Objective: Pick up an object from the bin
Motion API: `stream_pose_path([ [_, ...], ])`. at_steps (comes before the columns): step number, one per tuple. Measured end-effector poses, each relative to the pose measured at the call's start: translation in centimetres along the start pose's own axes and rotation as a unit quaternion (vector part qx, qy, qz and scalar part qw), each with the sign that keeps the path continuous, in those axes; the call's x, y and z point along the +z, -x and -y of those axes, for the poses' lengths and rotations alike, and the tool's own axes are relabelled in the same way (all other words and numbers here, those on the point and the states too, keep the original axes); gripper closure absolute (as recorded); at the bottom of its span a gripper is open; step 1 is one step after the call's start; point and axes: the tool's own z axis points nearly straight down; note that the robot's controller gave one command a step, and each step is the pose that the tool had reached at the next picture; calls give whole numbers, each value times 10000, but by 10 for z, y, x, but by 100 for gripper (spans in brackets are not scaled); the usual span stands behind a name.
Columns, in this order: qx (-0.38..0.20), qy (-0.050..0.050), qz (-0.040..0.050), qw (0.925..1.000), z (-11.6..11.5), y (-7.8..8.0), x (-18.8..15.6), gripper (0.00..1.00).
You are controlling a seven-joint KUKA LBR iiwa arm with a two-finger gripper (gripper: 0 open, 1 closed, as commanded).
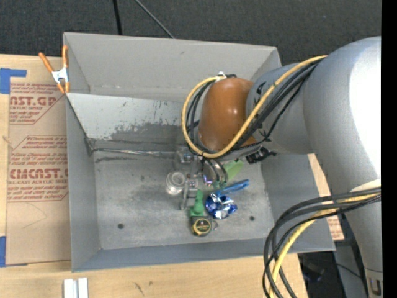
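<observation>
My gripper point(195, 182) hangs low over the bin's floor, right of its middle, under the arm's orange cover. A small clear round cup-like thing point(175, 182) lies just to its left, close against it. Directly below it sits a green piece point(197, 205). A crumpled shiny blue wrapper point(221, 207) lies beside that, to the right. A small round black and yellow tape measure point(201, 226) rests below the green piece, near the bin's front wall. Whether anything is held I cannot make out.
A thin blue stick point(239, 184) and a light green thing point(234, 167) lie at the gripper's right, partly under the arm. The arm and its cables cover the bin's right side. The left half of the floor is bare grey metal.
</observation>
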Motion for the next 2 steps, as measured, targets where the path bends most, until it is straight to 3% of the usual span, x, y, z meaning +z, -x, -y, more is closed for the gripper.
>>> stream_pose_path([
  [1,-2,0,3,10000,0,1,-4,100],
  [2,-48,-8,22,10000,1,1,-138,100],
])
